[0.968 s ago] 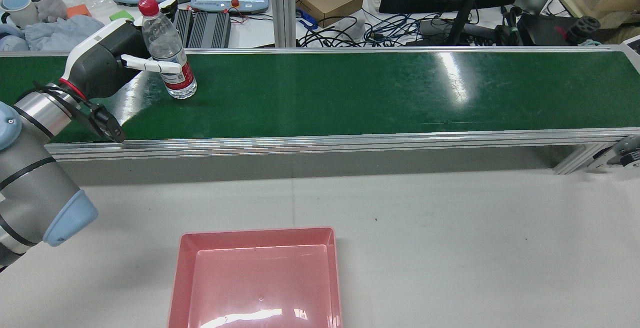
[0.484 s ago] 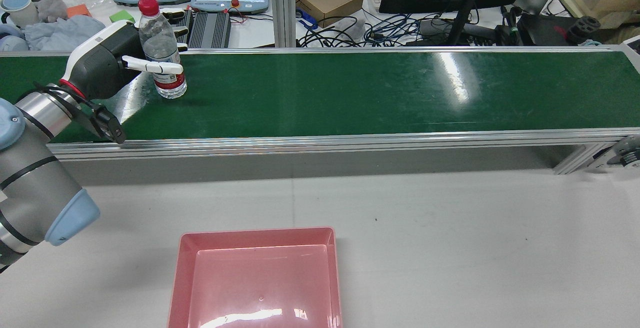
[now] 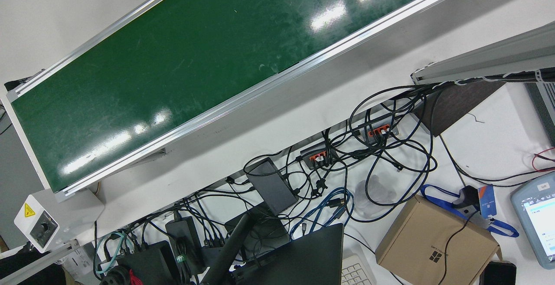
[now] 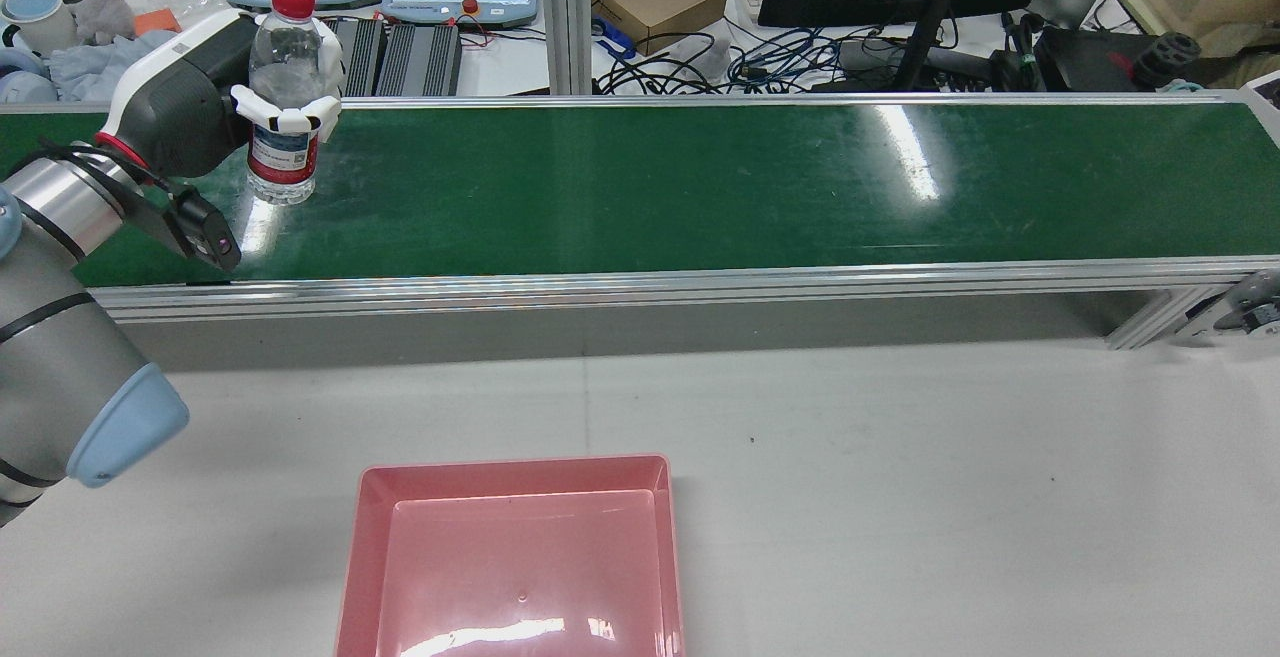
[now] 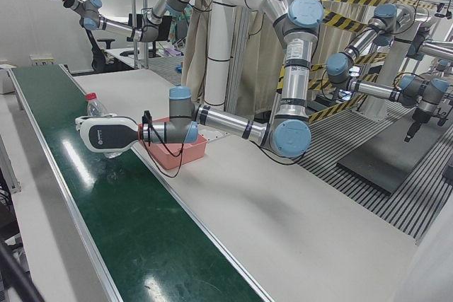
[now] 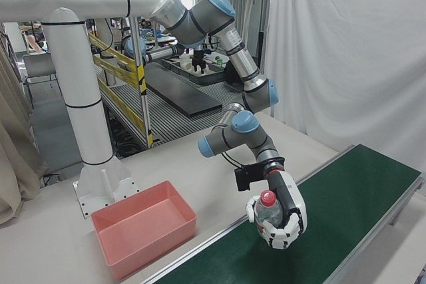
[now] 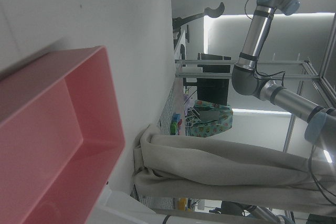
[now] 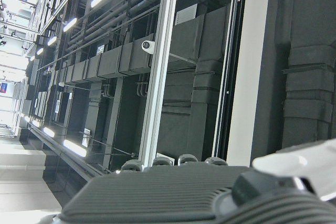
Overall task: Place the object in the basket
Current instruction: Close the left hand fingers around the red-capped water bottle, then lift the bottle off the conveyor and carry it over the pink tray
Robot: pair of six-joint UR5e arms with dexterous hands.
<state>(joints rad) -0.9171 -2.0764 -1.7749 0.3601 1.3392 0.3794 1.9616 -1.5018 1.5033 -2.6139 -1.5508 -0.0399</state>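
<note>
item, near to far: pink basket (image 4: 510, 557) on the white surface (image 4: 900, 457), empty, well apart from the green conveyor belt (image 4: 700, 187), where the left hand (image 4: 185, 102) had its fingers (image 4: 290, 119) wrapped round the upright clear water bottle (image 4: 285, 97) with red cap, base at or just above the belt, i could not tell which. right hand was open and empty. risk, as judged: smooth bottle slipping or tilting during carry across the gap; label red and white, print unreadable.
</note>
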